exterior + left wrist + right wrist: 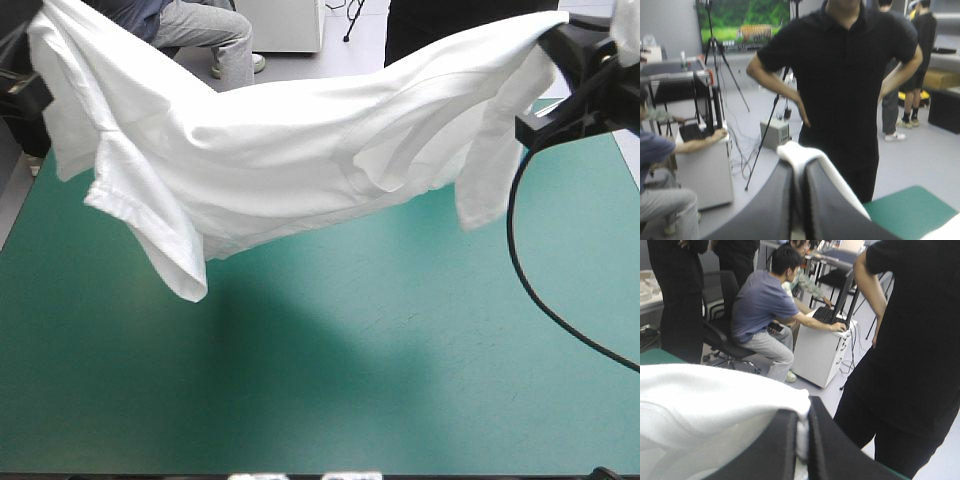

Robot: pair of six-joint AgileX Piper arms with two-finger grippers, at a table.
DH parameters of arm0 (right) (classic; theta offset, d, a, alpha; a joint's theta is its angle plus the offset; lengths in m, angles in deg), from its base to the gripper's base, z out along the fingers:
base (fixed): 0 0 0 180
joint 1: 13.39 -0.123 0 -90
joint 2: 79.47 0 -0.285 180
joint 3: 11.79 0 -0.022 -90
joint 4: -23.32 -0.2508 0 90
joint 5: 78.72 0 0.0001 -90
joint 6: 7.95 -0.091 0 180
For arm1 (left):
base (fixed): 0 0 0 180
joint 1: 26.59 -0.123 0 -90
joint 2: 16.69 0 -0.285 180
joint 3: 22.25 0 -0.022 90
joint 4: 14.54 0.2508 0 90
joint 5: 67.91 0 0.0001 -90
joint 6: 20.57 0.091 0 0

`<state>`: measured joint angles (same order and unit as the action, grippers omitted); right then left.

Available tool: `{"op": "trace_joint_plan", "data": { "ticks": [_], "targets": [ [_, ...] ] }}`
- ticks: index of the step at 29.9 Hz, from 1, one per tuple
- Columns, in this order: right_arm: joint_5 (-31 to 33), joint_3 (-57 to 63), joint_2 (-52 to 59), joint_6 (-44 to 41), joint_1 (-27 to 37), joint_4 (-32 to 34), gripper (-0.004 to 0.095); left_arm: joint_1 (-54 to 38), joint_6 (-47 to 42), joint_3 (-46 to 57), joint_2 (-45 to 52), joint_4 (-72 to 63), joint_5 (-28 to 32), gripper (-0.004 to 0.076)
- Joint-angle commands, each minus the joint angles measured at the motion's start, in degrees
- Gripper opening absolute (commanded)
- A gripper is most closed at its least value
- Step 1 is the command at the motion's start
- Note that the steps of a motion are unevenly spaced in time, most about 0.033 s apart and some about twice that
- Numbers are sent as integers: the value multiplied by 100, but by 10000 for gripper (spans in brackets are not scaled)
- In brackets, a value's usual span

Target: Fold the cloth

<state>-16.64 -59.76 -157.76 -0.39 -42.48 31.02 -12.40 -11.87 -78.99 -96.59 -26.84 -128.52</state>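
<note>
The teal-green cover [420, 390] lies bare under the T-shirt [300, 150], which hangs in the air above the far half of the table, stretched between the two arms and touching the cover nowhere that can be seen. A soft shadow [270, 340] falls on the cover just below the T-shirt's lowest part.

At the T-shirt's left end, the left gripper [799, 167] is raised high. Its black fingers [771, 210] stand all but together in a narrow arch, and a fold of white fabric is clamped between them and spills over the tips. Just right of that end, a hemmed sleeve [160, 240] droops lower than any other part of the T-shirt.

The middle of the T-shirt sags in a shallow curve, creased and bunched, with its lower edge well above the cover.

At the T-shirt's right end, a shorter flap [488, 175] hangs down. Above that flap, the right gripper [802, 422] is also raised. Its black fingers are pressed nearly shut on a pinch of cloth, and the rest of the T-shirt spreads away beside it as a wide white field.
</note>
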Motion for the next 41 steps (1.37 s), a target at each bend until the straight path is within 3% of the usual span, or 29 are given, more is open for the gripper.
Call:
{"op": "trace_joint_plan", "data": {
  "ticks": [1, 5, 9, 12, 16, 20, 24, 28, 34, 41],
  "targets": [
    [-524, -476, 112, 72, 47, 105, -17, 9, 69, -590, 103, -312, 645, -18],
    [-508, -581, 112, 87, 47, 119, -17, 9, 142, -763, 153, -383, 623, -18],
    [-108, -556, 112, 57, 47, 197, -17, 94, 256, -385, 254, -277, 177, -18],
    [265, -209, 261, -52, 37, 418, -17, 464, 208, 418, 449, 143, 29, -18],
    [335, 922, 632, -339, 37, 884, -17, 1127, -17, 1917, 759, 1191, -110, -18],
    [342, 2254, 742, -756, 37, 924, -17, 1183, -487, 3378, 749, 1794, 3, -18],
    [-329, 3661, 498, -1327, 48, 924, -18, 1044, -1278, 4568, 319, 2107, 554, -18],
    [-1083, 4394, -22, -1614, 57, 924, -18, 559, -1534, 4930, -520, 1793, 991, -18],
    [-2001, 4388, -1194, -2037, 688, 686, -17, 210, -1439, 4576, -1679, 1551, 1531, -18],
    [-2115, 3681, -2512, -1345, 1591, -335, -18, 142, -1481, 4075, -2683, 1827, 1992, -18]
  ]
}}
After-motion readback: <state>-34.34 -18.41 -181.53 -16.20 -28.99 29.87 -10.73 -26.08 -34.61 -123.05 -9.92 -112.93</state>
